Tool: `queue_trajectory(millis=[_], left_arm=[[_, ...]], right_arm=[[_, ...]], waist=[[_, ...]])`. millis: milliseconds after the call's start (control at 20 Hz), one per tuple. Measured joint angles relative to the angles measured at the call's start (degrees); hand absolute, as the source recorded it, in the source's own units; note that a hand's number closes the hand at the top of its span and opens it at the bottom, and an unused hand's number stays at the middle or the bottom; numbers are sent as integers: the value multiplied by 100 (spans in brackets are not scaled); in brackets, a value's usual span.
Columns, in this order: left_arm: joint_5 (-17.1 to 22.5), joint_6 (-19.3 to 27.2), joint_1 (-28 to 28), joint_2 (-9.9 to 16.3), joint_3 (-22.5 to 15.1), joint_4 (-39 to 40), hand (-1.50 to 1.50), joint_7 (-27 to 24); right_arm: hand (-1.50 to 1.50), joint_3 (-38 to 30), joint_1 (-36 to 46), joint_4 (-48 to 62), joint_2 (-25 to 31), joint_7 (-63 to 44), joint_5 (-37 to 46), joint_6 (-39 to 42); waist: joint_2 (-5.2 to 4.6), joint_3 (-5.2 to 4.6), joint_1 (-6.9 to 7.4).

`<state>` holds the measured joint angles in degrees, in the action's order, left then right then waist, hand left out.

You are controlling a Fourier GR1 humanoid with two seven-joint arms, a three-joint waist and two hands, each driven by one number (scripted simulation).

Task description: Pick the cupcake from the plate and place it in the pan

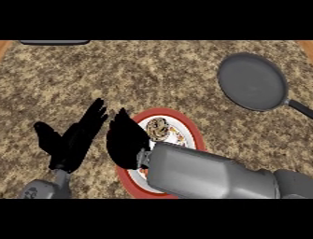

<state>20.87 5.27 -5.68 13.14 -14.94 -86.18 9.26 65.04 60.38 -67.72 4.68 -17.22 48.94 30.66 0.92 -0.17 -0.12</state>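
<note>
cupcake (158, 129) on plate (194, 132), right hand (126, 140) beside.

No text, label, brand, number or sign can be read anywhere (head view only).

Kitchen, speckled granite counter (152, 74), dark pan (252, 81), red-rimmed plate (195, 133)

The cupcake (158, 129) is small and round, brown with pale speckles on top, and sits upright on the plate (190, 128). The plate is round and white with a broad red rim, lying flat on the counter at lower centre. The pan (252, 81) is dark grey, round and shallow, lying well apart at upper right, its black handle pointing toward the right edge.
</note>
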Motion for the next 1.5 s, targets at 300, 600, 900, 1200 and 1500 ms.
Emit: queue_trajectory(millis=[300, 600, 900, 1200, 1500], left_arm=[[34, -125, -69, 57, 112, -64, 0, 106], [-102, -91, -24, -81, 92, -231, 0, 228], [-149, -209, 0, -93, 239, -239, 0, 245], [-193, -332, 178, -106, 318, -372, 0, 246], [-274, -465, 207, -190, 394, -288, 0, 197]], right_arm=[[-150, 378, -478, -255, -357, -1263, 102, 1050], [-150, 531, -963, -476, -439, -1914, 256, 1207], [-150, 606, -1105, -389, -381, -1876, 884, 1152], [-150, 399, -1008, -41, -336, -1542, 1475, 990], [-150, 130, -1082, 331, -329, -1063, 1986, 675]], waist=[[-55, 10, 50], [-80, 15, 79], [-88, 16, 55], [-90, 17, 57], [-93, 17, 49]])
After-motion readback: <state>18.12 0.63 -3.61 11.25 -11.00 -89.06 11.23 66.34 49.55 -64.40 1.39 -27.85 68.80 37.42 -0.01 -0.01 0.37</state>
